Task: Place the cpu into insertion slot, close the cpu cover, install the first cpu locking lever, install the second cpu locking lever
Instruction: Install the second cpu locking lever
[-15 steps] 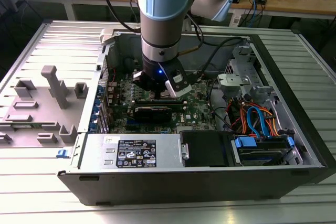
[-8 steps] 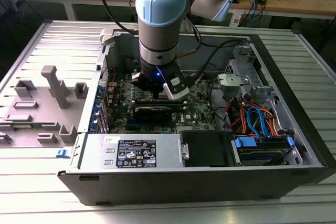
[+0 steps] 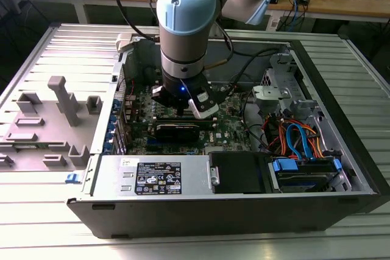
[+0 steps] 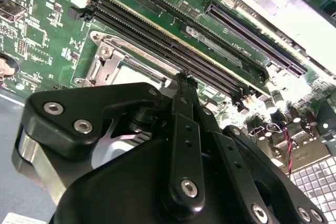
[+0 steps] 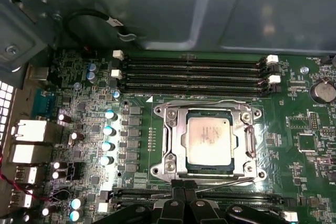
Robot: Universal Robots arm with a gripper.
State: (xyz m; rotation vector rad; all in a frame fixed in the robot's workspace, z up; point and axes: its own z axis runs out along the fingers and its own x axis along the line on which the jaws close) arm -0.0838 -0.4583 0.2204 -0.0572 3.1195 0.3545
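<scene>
Currently: dull silver square cpu (image 5: 209, 140) seated in black-rimmed insertion slot (image 5: 185, 169), silvery frame cover (image 5: 172, 132) closed around it; black pincer (image 5: 184, 184) pressed together at near edge. Risk: slipping off lever wire, scraping board.

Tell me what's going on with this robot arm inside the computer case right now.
A robot arm has its gripper lowered into an open computer case, right over the motherboard. In the first wrist view, the cpu already sits in the insertion slot, with the silvery cpu cover lying down around it. The gripper's tip is at the edge of the socket, next to a thin wire locking lever. Whether the levers are latched can't be told from here.
</scene>
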